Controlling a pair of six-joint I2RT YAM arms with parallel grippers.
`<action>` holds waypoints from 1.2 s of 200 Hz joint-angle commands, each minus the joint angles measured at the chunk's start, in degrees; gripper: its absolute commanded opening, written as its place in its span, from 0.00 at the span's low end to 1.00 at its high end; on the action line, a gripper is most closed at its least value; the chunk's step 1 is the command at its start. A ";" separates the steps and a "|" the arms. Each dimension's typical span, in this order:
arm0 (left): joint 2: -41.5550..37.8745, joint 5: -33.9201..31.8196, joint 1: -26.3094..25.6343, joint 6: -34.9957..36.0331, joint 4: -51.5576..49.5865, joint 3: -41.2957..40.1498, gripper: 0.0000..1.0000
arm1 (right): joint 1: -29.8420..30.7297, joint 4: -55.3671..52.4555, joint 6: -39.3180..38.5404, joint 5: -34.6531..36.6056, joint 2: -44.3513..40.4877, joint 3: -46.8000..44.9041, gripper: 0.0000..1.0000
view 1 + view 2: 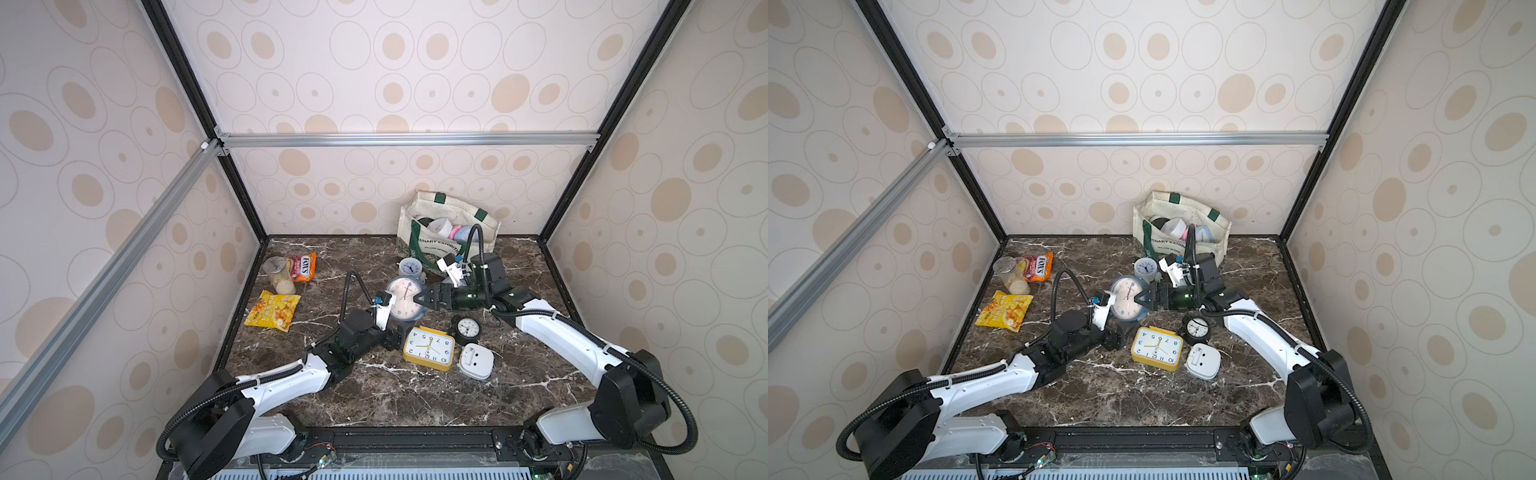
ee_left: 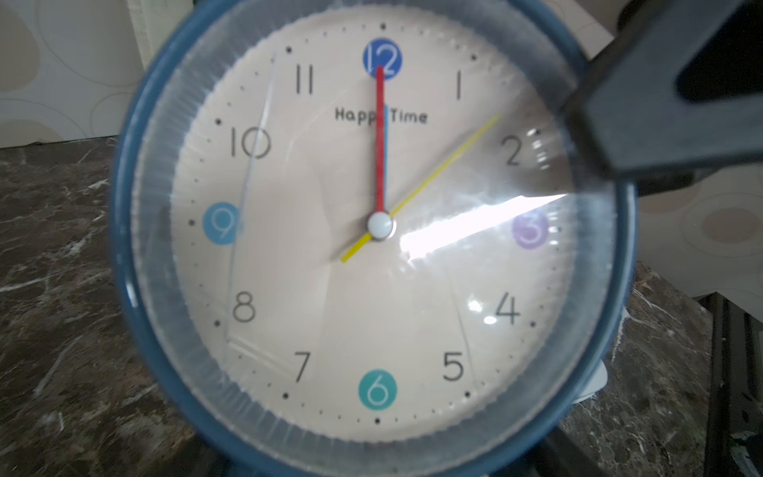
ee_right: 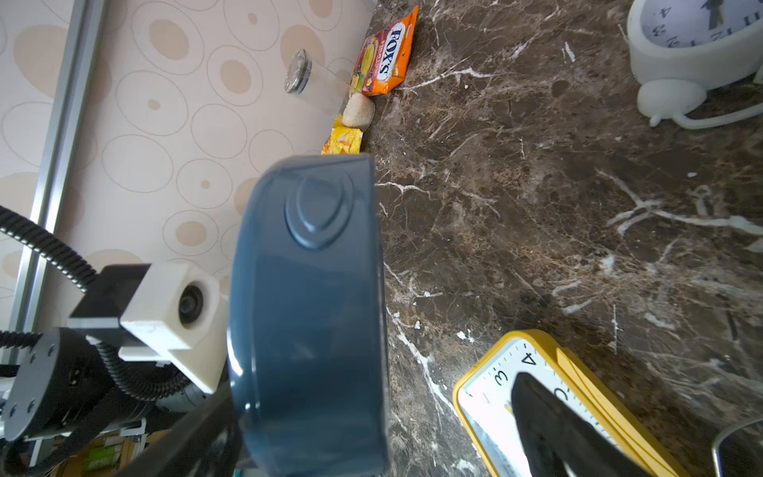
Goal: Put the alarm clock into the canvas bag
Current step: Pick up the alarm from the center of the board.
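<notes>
Dark marble tabletop [image 1: 374, 395] lies under the alarm clock [image 1: 404, 298], a round blue one held upright mid-table, near the canvas bag [image 1: 446, 203] but not in it. The left gripper [image 1: 398, 332] clamps its lower body. The right gripper [image 1: 423, 300] is spread wide, jaws straddling the rim. The hard, smooth plastic and glossy lens probably slip easily, so grip across the deep case, not the face.

blue alarm clock [image 1: 405, 298]: upright in left tool [image 1: 399, 330] | right tool [image 1: 423, 298]: spread at rim
</notes>
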 commanded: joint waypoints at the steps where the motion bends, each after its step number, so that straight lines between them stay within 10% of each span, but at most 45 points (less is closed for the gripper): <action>1: 0.26 2.31 -1.04 2.07 4.84 0.89 0.67 | 0.19 -0.76 0.69 -1.70 -1.42 1.30 0.97; 197: 2.19 0.27 -2.20 3.09 1.51 2.87 0.73 | 2.43 -2.41 0.72 1.34 -0.51 1.96 0.27; 214: 2.08 0.37 -2.20 2.80 1.45 2.89 0.79 | 2.47 -1.71 0.98 0.87 -0.37 2.09 0.21; 219: 2.06 0.37 -2.28 2.57 1.32 3.03 0.97 | 2.48 -1.61 1.03 0.94 -0.46 2.15 0.20; 240: 2.33 1.21 -2.21 1.15 -1.40 5.02 0.98 | 2.26 -1.05 1.30 3.01 -1.05 2.55 0.16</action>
